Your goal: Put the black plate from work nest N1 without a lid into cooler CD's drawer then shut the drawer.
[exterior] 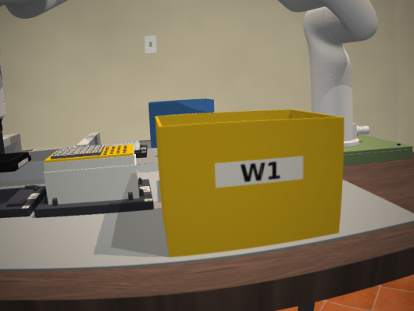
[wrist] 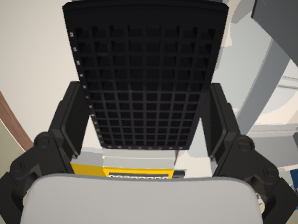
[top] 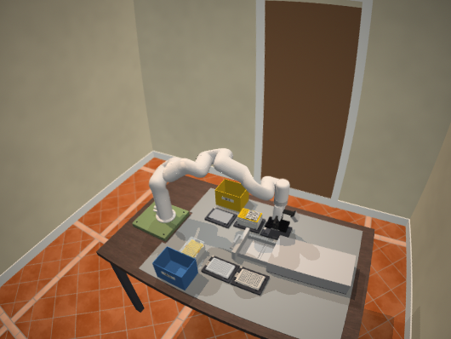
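Observation:
My gripper (wrist: 144, 96) is shut on the black well plate (wrist: 143, 72), its fingers on the plate's two long sides. The plate has no lid and hangs level, lifted a little above its dark nest (top: 282, 232). In the top view the gripper (top: 275, 222) and plate (top: 271, 232) are at the far side of the cooler's open drawer (top: 254, 248). The drawer is pulled out toward the arm's base from the long grey cooler housing (top: 316, 265). In the exterior view the plate's edge (exterior: 12, 160) shows at the far left, above the nest (exterior: 17, 199).
The yellow bin W1 (top: 231, 194) and a tip box with a yellow top (top: 249, 217) stand close on the base side of the gripper. A lidded plate (top: 220, 216) lies beside them. A blue bin (top: 175, 267), a tip rack (top: 192, 247) and two plates (top: 235, 272) sit at the front.

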### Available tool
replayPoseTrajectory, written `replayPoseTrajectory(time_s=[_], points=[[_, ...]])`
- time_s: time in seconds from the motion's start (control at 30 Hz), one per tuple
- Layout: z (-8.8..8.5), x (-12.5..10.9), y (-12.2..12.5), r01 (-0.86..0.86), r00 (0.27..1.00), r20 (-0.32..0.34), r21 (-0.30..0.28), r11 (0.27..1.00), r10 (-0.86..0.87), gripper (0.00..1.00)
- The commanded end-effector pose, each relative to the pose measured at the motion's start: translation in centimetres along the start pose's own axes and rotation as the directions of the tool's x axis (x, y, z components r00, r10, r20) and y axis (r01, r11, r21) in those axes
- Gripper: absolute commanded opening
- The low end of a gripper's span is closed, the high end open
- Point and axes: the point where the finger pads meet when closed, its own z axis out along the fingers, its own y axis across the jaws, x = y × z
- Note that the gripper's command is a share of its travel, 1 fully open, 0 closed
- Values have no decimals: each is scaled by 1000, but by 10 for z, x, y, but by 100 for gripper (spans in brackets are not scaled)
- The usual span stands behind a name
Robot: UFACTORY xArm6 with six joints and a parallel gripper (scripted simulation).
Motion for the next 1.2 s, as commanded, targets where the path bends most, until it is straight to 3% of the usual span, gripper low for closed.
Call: replayPoseTrajectory(time_s=[0.0,1.17], points=[[-11,1,0,0,1000,-6,1,1000,0,0],[-62,1,0,0,1000,-6,1,1000,0,0]])
